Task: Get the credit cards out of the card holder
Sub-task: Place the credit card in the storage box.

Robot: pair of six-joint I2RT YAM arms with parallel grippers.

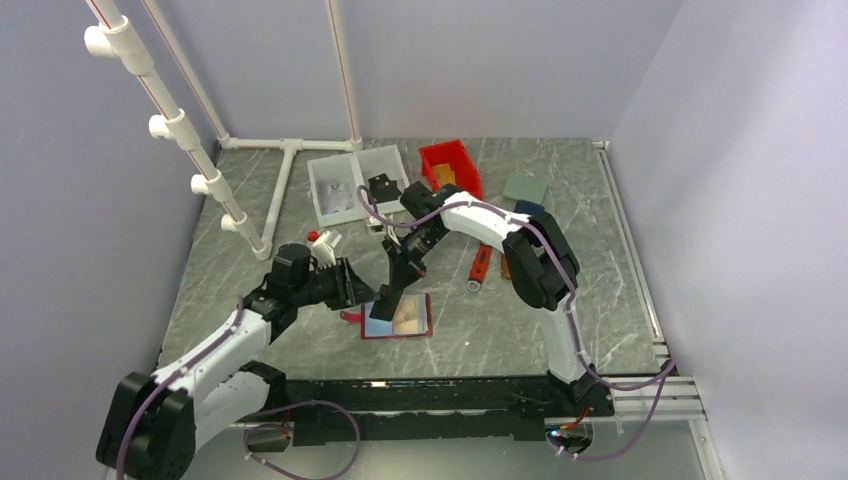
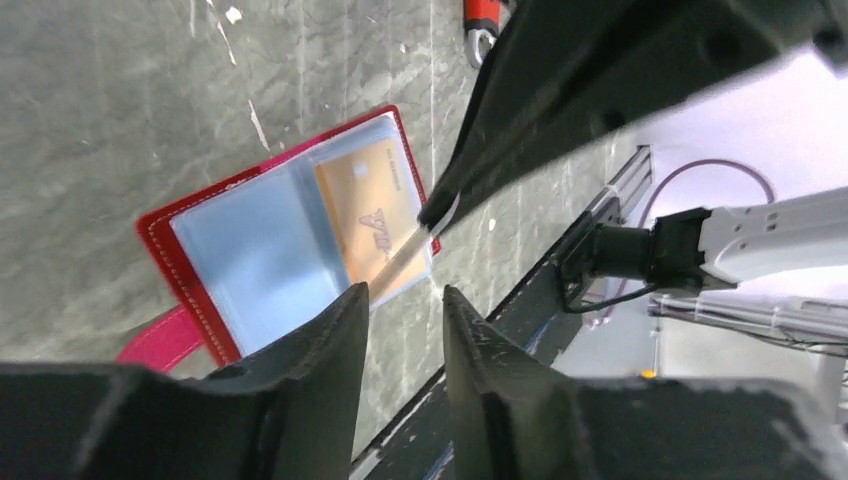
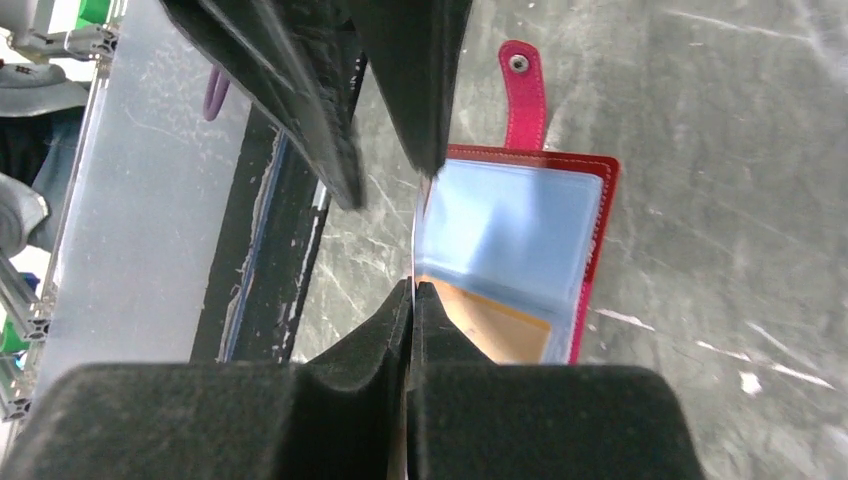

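The red card holder [image 1: 420, 331] lies open on the table, pale blue pockets up, with its strap [image 3: 526, 96] sticking out. A tan-orange credit card [image 2: 365, 200] sits in one pocket. My right gripper [image 3: 413, 285] is shut on a second, thin dark credit card [image 2: 400, 255], seen edge-on just above the holder's near edge. My left gripper [image 2: 405, 295] is right beside it, its jaws slightly apart and nothing between them. The card's lower end reaches the tip of one left finger [image 2: 355, 300]. In the top view both grippers meet over the holder's left half.
At the back stand a white tray [image 1: 345, 160] and a red bin [image 1: 432, 155]. To the right lie a red-handled tool [image 1: 481, 263], a grey-green wallet [image 1: 525, 188] and a blue wallet [image 1: 528, 208]. A white pipe frame [image 1: 290, 150] stands at the left. The table's metal front rail [image 1: 450, 392] is close.
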